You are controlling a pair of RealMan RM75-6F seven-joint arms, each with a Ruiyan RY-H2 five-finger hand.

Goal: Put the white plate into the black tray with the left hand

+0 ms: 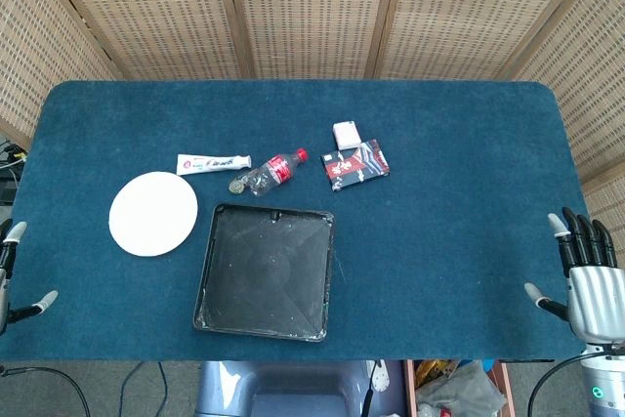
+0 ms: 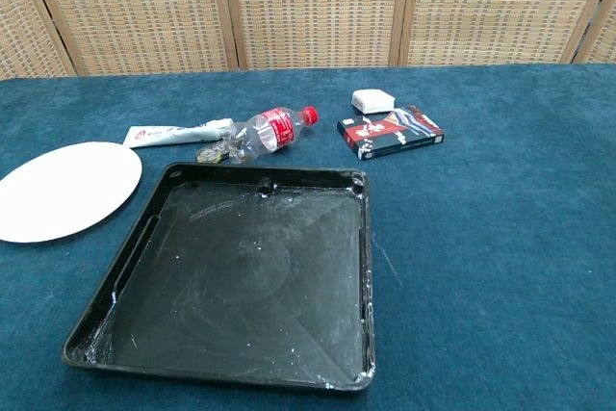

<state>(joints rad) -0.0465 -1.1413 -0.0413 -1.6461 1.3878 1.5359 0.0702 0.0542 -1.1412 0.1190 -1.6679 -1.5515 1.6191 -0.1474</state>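
The white plate (image 1: 153,213) (image 2: 64,189) lies flat on the blue table, just left of the black tray (image 1: 266,271) (image 2: 241,276), which holds nothing. My left hand (image 1: 12,275) shows only partly at the left edge of the head view, well left of the plate, fingers apart and holding nothing. At the table's right edge my right hand (image 1: 588,278) hovers with fingers spread and nothing in it. Neither hand appears in the chest view.
Behind the tray lie a toothpaste tube (image 1: 213,162) (image 2: 173,131) and a small plastic bottle with a red cap (image 1: 273,172) (image 2: 264,131). Further right are a dark packet (image 1: 357,166) (image 2: 390,134) and a small white box (image 1: 346,134) (image 2: 372,99). A wicker screen stands behind the table.
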